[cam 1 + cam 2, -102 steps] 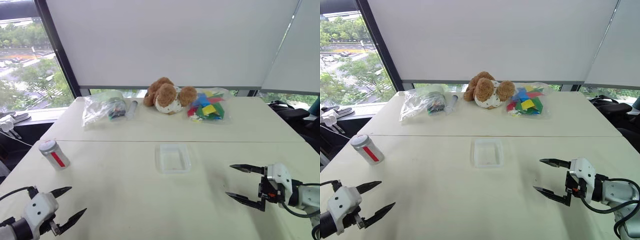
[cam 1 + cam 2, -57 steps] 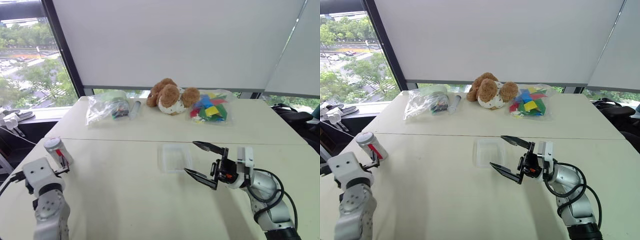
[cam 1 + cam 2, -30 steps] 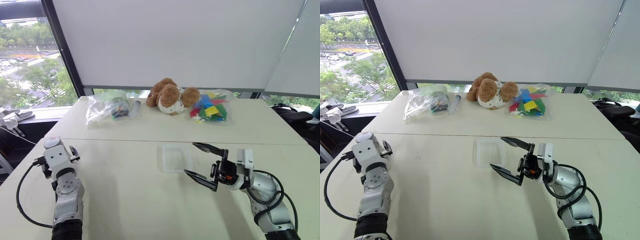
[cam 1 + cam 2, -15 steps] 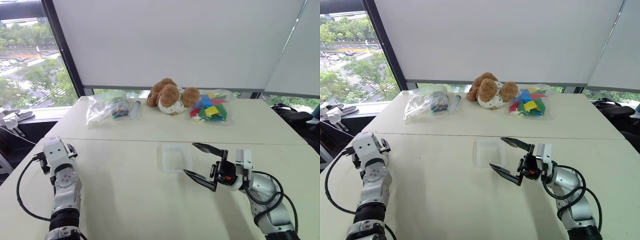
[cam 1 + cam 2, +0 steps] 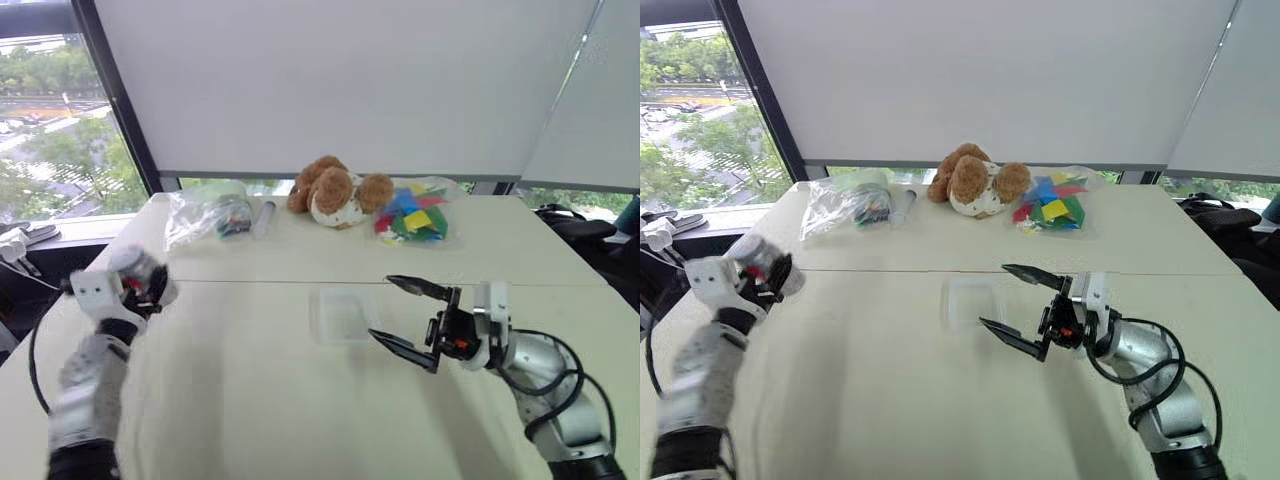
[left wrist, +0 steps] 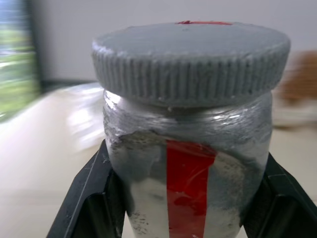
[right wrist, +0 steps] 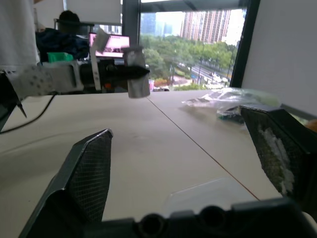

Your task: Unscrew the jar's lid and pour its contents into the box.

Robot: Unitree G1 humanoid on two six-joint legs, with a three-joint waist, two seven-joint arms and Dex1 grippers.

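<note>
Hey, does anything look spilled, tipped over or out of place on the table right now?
Nothing stands out. The jar is off the table, clamped in the left gripper with its lid on. The box lies flat, with no spill visible, and the right gripper hangs open beside it.

We see a brown & white plush dog [image 5: 333,194] lying at the far side of the white table [image 5: 300,400], near the window. Just left of the dog: a clear tube-like cylinder [image 5: 263,216], then a crumpled clear plastic bag [image 5: 205,213] w/ dark bits inside. Right of the dog, touching it: a clear bag of coloured blocks [image 5: 413,213], red, blue, green, yellow. Behind the dog hang white roller blinds [image 5: 340,80].
</note>
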